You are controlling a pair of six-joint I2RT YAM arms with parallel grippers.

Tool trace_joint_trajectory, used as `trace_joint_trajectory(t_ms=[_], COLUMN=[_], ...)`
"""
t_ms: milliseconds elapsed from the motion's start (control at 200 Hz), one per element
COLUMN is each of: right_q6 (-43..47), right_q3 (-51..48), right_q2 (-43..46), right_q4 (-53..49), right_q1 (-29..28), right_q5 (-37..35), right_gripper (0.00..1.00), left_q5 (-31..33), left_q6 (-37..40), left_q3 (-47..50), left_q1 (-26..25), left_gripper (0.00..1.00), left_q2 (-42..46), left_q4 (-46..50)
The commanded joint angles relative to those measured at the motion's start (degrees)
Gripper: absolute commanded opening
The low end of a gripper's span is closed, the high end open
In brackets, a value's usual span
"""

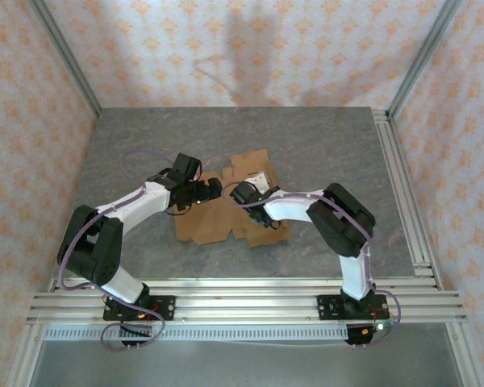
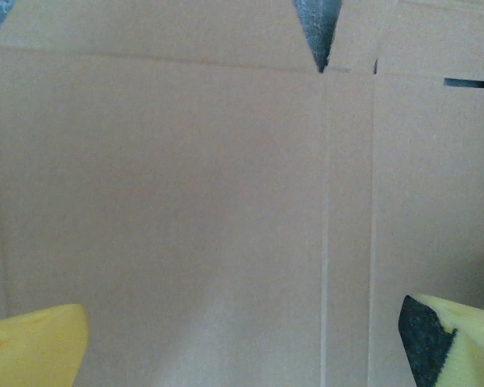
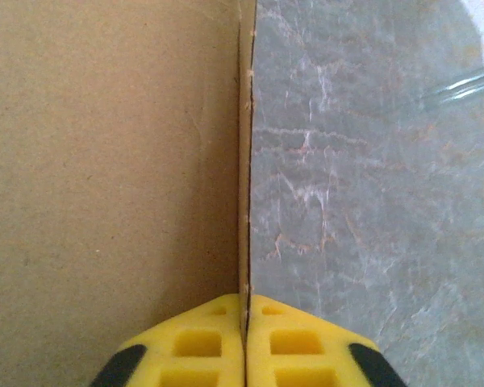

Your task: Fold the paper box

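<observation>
While the arms hid its middle from above, paper box (image 1: 226, 211) lay mid gray table (image 1: 323, 153), right gripper (image 3: 246, 305) pinched tight on one panel's edge, left gripper (image 2: 242, 322) spread wide over creased cardboard, pads (image 2: 32, 347) cropped at the corners.

**Robotics lab: an enclosed test cell built around 1 bench**

The grey, stone-patterned bench (image 1: 306, 145) is boxed in by bare aluminium frame posts (image 1: 64, 56) rising from its far corners. Walls (image 1: 250, 48) of peach patterned sheet stand behind it and on both sides. Slotted aluminium rails (image 1: 242, 297) run along the bench's near edge. 2 robot arms, the left arm (image 1: 133, 201) and the right arm (image 1: 294, 208), are bolted to those rails side by side, and loose cables (image 1: 133, 334) loop just below that edge.
</observation>
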State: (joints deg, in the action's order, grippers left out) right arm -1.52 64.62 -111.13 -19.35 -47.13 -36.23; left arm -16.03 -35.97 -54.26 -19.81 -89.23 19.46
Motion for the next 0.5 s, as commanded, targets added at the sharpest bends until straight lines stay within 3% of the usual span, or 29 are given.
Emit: trace_joint_trajectory(t_ms=[0, 60, 140, 360, 496], right_q6=[1.46, 1.52, 0.72, -3.99, -8.36], right_q3=[-2.61, -3.46, -4.66, -9.22, -12.74], right_q2=[7.15, 9.32, 11.49, 16.43, 17.27], right_q4=[4.50, 5.49, 6.47, 10.88, 14.77], right_q1=[0.96, 1.79, 3.36, 8.49, 13.26], right_q5=[7.13, 9.49, 13.11, 26.53, 39.19], right_gripper=[0.31, 0.52, 0.64, 0.69, 0.71], left_q5=[-0.70, -0.78, -1.15, -1.49, -2.39], left_q6=[-0.15, -0.33, -0.45, -0.36, -0.77], left_q3=[-0.41, -0.42, -0.73, -1.02, -1.17], left_q1=[0.26, 0.21, 0.05, -0.49, -0.88], left_gripper=[1.00, 1.00, 1.00, 1.00, 1.00], left_q2=[-0.23, -0.35, -0.68, -1.29, -1.93], left_q4=[-1.33, -1.64, -1.84, -1.80, -2.56])
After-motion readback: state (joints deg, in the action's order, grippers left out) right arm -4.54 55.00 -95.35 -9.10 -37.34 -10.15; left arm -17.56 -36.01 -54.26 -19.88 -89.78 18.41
